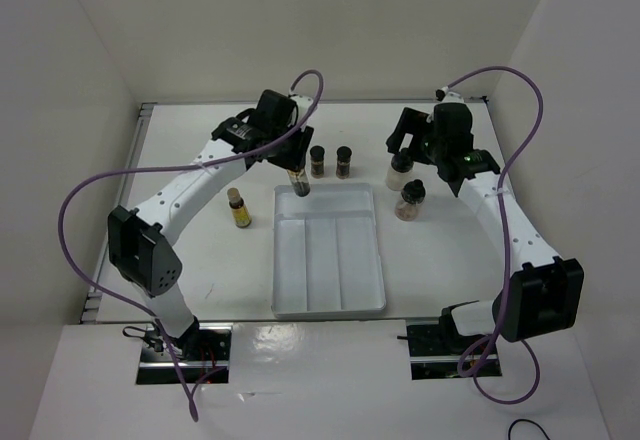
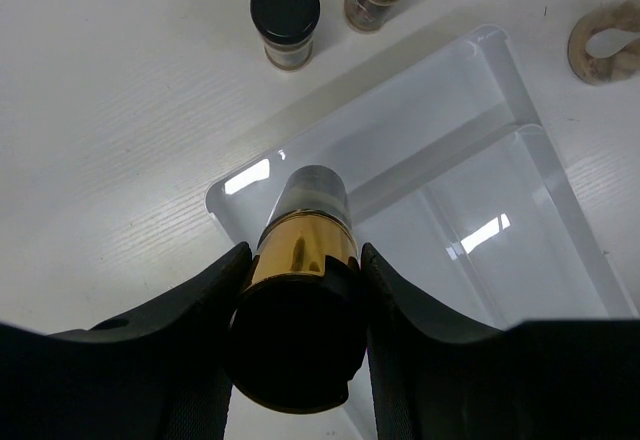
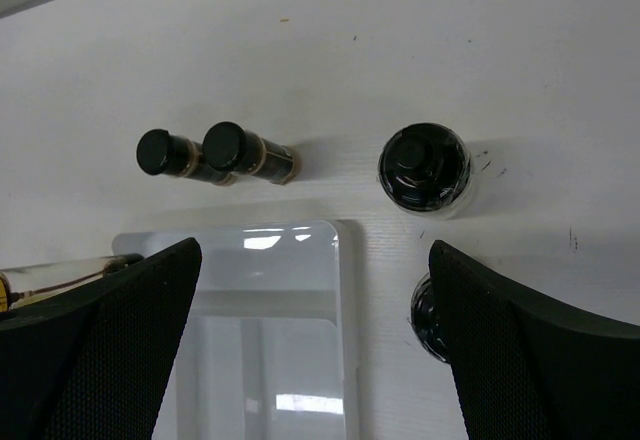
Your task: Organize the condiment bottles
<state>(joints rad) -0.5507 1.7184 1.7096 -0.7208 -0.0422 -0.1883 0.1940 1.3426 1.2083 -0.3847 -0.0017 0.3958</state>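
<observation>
My left gripper (image 1: 296, 168) is shut on a slim gold-banded bottle (image 1: 300, 184), holding it upright over the far-left corner of the white divided tray (image 1: 279, 260). In the left wrist view the bottle (image 2: 300, 250) sits between my fingers (image 2: 200, 310). A yellow bottle (image 1: 238, 208) stands on the table left of the tray. Two dark brown bottles (image 1: 318, 161) (image 1: 343, 161) stand just behind the tray. Two rounder clear bottles (image 1: 401, 168) (image 1: 411, 200) stand right of it. My right gripper (image 1: 408, 140) is open and empty above the clear bottles.
The right wrist view shows the tray's far-right corner (image 3: 340, 235), the brown bottles (image 3: 165, 153) (image 3: 245, 152), one clear bottle (image 3: 424, 168) and the other (image 3: 428, 320) partly behind my right finger. White walls enclose the table.
</observation>
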